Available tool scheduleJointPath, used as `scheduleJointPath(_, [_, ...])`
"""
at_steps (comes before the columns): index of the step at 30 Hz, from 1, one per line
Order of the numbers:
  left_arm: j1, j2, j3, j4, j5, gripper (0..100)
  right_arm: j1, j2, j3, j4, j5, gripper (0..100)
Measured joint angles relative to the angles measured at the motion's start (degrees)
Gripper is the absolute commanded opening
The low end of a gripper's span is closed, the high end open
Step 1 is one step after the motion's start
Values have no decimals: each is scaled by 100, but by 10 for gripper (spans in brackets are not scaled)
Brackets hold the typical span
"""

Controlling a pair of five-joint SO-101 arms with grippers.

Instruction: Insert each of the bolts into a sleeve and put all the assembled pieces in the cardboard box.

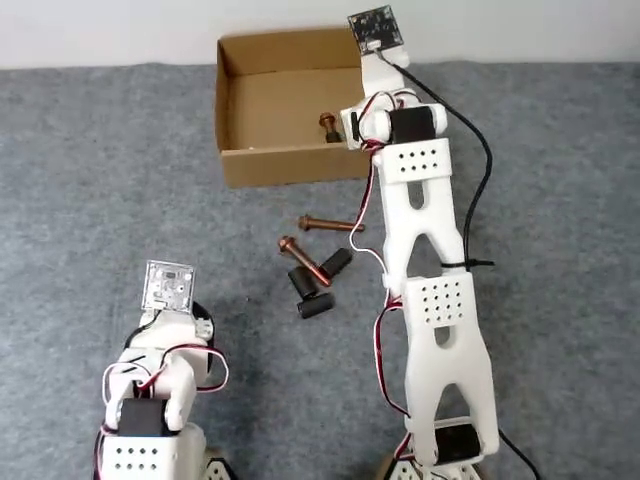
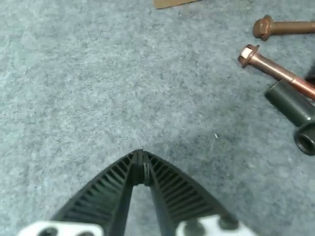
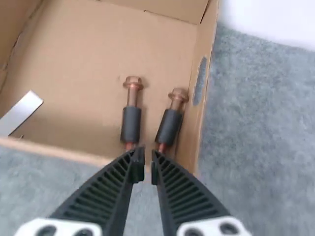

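Two loose bolts [image 1: 303, 256] and sleeves [image 1: 316, 306] sit mid-surface, just right of the closed left gripper [image 2: 141, 155]. They're closer to it than to the empty, barely-parted right gripper [image 3: 145, 155], which is over the cardboard box [image 1: 290, 165].

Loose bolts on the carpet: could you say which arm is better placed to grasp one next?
Probably left: the left hand faces the loose bolts, while the right hand hangs at the box.

Copper bolts [image 1: 330, 225], black sleeves [image 1: 335, 263] — grey carpet [image 1: 100, 180]
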Motion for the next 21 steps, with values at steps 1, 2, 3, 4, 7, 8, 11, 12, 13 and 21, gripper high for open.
scheduleJointPath(1, [-26, 0, 0, -9, 0, 5, -44, 0, -105, 176, 0, 8])
scheduleJointPath(2, [-26, 0, 0, -18, 0, 5, -88, 0, -211, 343, 0, 8])
scheduleJointPath(3, [-26, 0, 0, -26, 0, 5, -123, 0, -316, 519, 0, 8])
scheduleJointPath(4, [-26, 0, 0, -62, 0, 5, -158, 0, -396, 677, 0, 8])
scheduleJointPath(7, [-26, 0, 0, -97, 0, 5, -281, 0, -501, 1160, 0, 8])
scheduleJointPath(8, [-26, 0, 0, -114, 0, 5, -316, 0, -510, 1327, 0, 8])
scheduleJointPath(11, [-26, 0, 0, -123, 0, 5, -422, 0, -510, 1644, -220, 8])
scheduleJointPath(12, [-26, 0, 0, -123, 0, 5, -448, 0, -510, 1679, -343, 8])
scheduleJointPath(13, [-26, 0, 0, -123, 0, 5, -475, -9, -510, 1688, -448, 8])
scheduleJointPath(21, [-26, 0, 0, -123, 0, 5, -695, -747, 448, 1688, -1301, 9])
